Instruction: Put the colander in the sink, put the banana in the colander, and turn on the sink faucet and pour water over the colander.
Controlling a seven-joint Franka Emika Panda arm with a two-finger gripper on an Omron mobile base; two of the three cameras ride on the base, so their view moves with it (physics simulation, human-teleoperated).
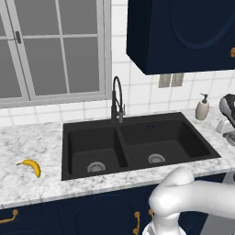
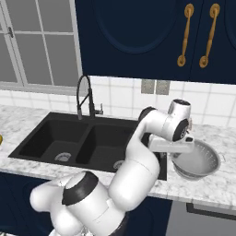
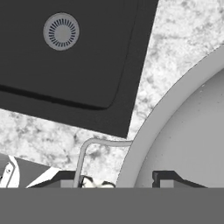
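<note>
Step one: the gripper [image 3: 127, 180], jaws parted, straddles the colander [image 2: 196, 161] rim at lower right; next, clamp and lift toward the sink [image 2: 50, 120].

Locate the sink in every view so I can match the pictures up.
Left base view: the sink sits at centre, both basins showing.
Right base view: the sink lies centre-left, its right basin partly behind the arm.
Hand view: the sink is at upper left, one basin corner.
Shared landmark: right basin drain.

Bright even light all over, no strong shadows, no glare, sharp flat computer-made pictures, black sink [image 1: 137, 142] very dark inside, counter [image 1: 32, 137] pale and slightly grainy
</note>
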